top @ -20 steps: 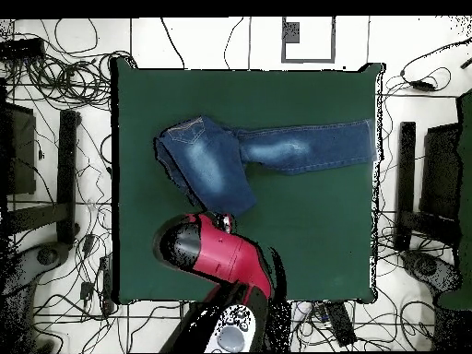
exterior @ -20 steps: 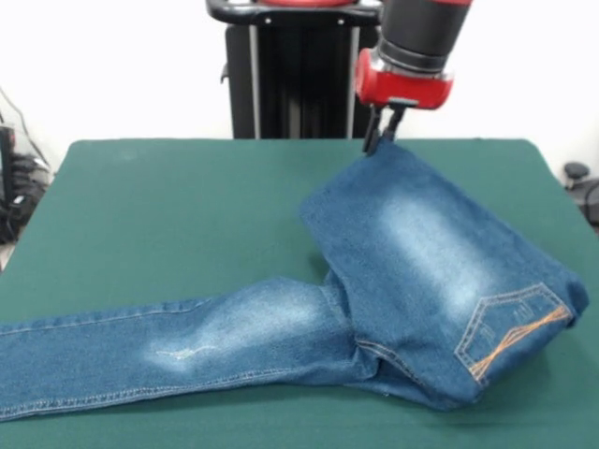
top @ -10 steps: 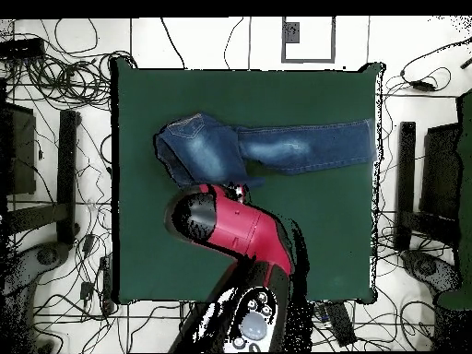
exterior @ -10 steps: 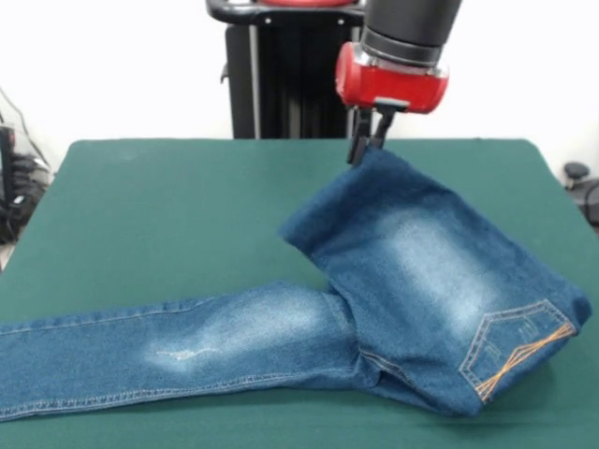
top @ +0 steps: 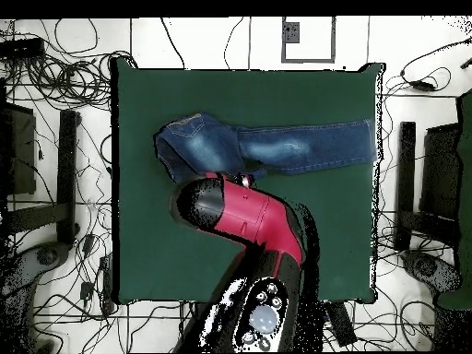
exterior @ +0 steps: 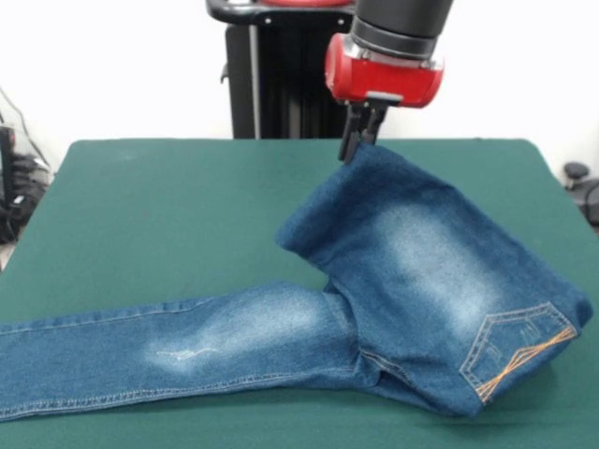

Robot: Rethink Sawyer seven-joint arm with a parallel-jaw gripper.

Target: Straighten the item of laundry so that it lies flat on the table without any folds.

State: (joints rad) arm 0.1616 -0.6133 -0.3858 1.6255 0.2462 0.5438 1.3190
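Above the table (exterior: 168,196), the claw (exterior: 358,145) grips the folded leg's hem of the jeans (exterior: 412,271), lifting it to unfold.

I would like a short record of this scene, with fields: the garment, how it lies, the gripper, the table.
garment: blue denim jeans with faded patches and an orange-stitched back pocket
how it lies: one leg flat across the table; the other leg folded over, its end lifted toward the robot
gripper: gripper closed on the hem of the raised leg, holding it above the table
table: green table, only a little wider than the jeans
task state: not flat yet, a fold remains near the waist
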